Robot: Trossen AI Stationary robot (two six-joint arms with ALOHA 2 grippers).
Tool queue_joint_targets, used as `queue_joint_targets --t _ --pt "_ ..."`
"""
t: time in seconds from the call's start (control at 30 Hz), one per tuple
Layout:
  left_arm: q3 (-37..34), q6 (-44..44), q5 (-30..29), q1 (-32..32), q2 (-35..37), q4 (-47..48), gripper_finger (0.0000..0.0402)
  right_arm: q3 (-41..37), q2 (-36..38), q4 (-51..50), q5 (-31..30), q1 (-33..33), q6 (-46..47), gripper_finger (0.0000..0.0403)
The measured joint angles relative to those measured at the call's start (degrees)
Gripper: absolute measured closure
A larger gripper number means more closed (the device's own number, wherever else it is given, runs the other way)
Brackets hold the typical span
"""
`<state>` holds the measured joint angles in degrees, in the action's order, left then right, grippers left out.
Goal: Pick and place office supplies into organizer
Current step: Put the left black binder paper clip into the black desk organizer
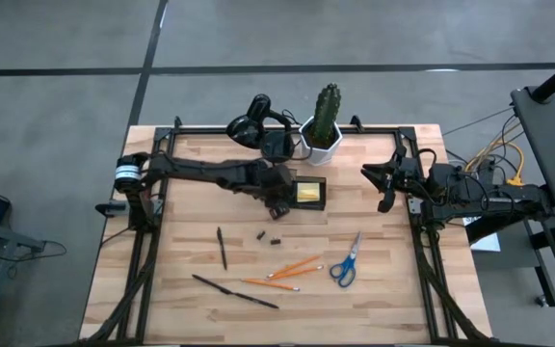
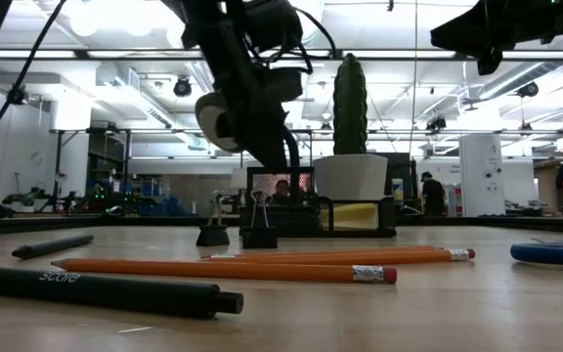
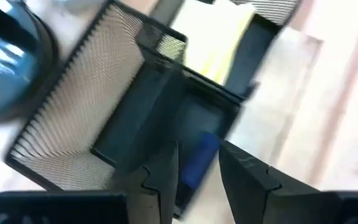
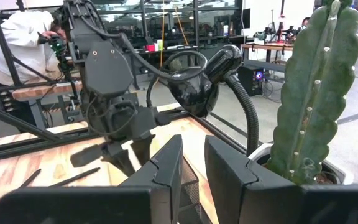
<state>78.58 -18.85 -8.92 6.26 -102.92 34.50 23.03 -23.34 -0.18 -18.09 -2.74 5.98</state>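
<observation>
The black mesh organizer (image 1: 308, 180) stands at the table's far middle, with a yellow sticky pad (image 1: 307, 194) in its right compartment. My left gripper (image 1: 279, 196) hovers open over its left compartment (image 3: 185, 118), where a small blue piece (image 3: 199, 158) shows between the fingertips. My right gripper (image 1: 382, 183) waits raised at the right, fingers a little apart. Lying flat on the table are blue-handled scissors (image 1: 346, 261), three orange pencils (image 1: 293, 268), two dark pens (image 1: 236, 291) and two dark clips (image 2: 258, 233). My left gripper (image 3: 198, 148) points down into the organizer's left compartment with the blue piece beside one finger (image 3: 166, 174). I cannot tell whether the fingers touch it, as the picture is blurred there.
A black desk lamp (image 1: 253, 127) and a white cactus pot (image 1: 324, 137) stand right behind the organizer. The cactus (image 4: 316, 93) is close in front of my right gripper. Black frame rails run along the table's sides. A person in white (image 4: 17, 37) is in the room beyond.
</observation>
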Motion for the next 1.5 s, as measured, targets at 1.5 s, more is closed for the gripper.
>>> queue_joint_targets --t 1.5 --pt "1.6 -30.0 24.1 -2.0 0.0 17.0 0.0301 0.0 0.0 0.0 0.0 0.0 -0.1 0.0346"
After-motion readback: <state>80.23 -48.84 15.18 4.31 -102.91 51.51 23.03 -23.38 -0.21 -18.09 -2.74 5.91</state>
